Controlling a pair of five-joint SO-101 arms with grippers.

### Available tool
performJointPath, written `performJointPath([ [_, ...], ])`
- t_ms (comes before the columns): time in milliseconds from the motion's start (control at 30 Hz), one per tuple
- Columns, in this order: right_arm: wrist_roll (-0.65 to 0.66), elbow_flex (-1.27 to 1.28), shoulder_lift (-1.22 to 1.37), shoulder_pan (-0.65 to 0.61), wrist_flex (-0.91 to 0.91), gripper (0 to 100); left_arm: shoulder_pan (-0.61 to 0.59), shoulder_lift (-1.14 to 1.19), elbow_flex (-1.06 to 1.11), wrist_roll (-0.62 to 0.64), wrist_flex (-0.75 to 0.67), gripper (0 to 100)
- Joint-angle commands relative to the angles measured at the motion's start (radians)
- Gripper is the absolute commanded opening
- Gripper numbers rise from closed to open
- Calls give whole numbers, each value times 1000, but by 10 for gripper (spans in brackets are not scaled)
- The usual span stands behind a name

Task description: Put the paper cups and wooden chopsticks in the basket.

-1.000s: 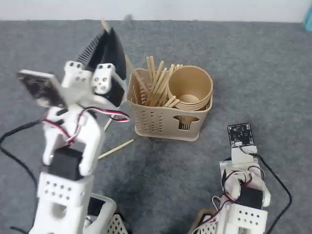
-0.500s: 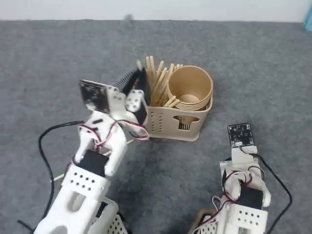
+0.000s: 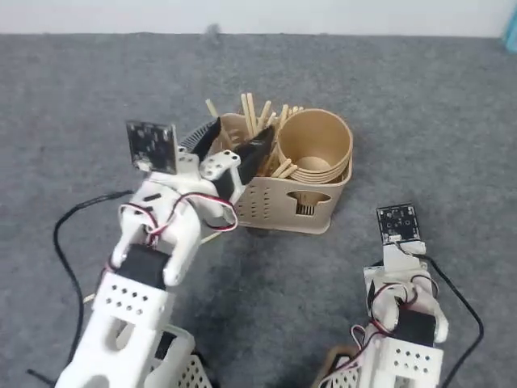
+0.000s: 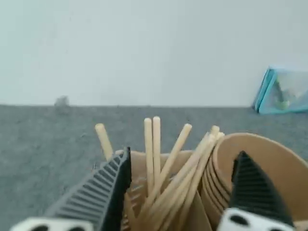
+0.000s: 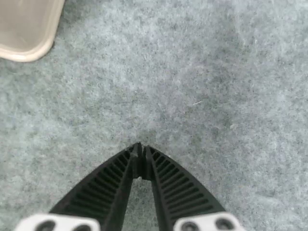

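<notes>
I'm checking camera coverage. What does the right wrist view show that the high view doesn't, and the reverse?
The right wrist view adds the right gripper, fingers shut, above the grey carpet. The high view adds the left gripper, open over the basket, with the paper cups and wooden chopsticks standing inside. Both share the carpet and the basket; the wrist view catches one corner of it.
</notes>
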Motion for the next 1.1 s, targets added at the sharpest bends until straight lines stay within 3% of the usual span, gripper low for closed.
performJointPath([
  [0,15,-14,-10,-1,7,6,-12,-20,-219,15,276,348],
  [200,15,-14,-10,1,8,6,-95,-18,-443,21,594,348],
  [367,15,-14,-10,1,8,6,-310,-8,-440,-15,707,348],
  [500,15,-14,-10,1,8,6,-425,-11,-348,-80,712,348],
  [700,15,-14,-10,1,12,6,-430,-9,-151,-97,649,335],
  [933,15,-15,-10,1,24,6,-407,-8,64,-104,350,77],
  [1067,15,-15,-10,1,22,6,-350,60,84,-137,327,93],
])
